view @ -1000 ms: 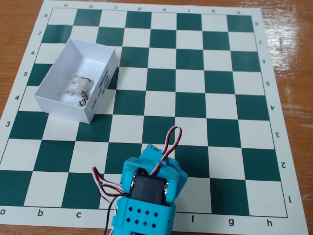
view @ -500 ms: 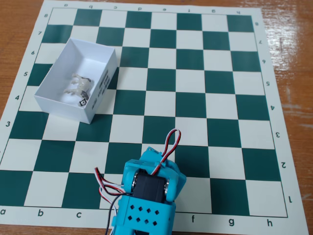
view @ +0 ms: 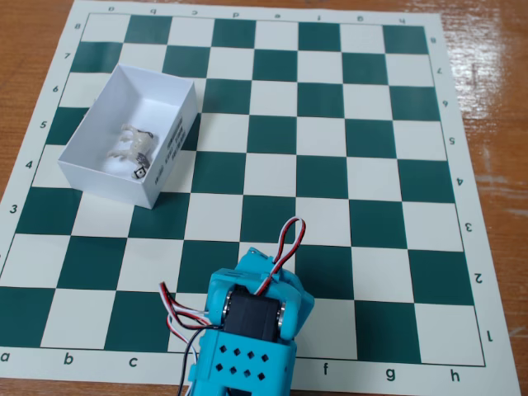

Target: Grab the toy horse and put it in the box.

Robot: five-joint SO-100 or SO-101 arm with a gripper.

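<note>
Wood-grain brown shows at the edges of the surface [view: 33, 16], glossy enough to catch glare at the right. Over it lies a flat printed chessboard mat [view: 330, 165] in dark green and cream squares, smooth and thin, with letters and numbers round its border.

Next in size is the arm [view: 247, 330], a blocky turquoise plastic shell with a perforated face, a black servo set into it and red, white and black wires looping out. It sits low at the bottom edge of the fixed view, well apart from everything else. Its gripper is not visible from this angle, so I cannot tell whether it is spread or pressed together.

Up at the left stands the box [view: 169, 136], a white cardboard tray with low, thin walls and small black print on its right side, turned askew to the squares. Inside it, on the floor near the near wall, lies the toy horse [view: 134, 145]: tiny, off-white, hard-looking plastic with dark marks. The task looks finished.

Little can go wrong now. The cardboard is light and would slide on the slick mat if the arm swung into it, and a tip could spill the horse.
</note>
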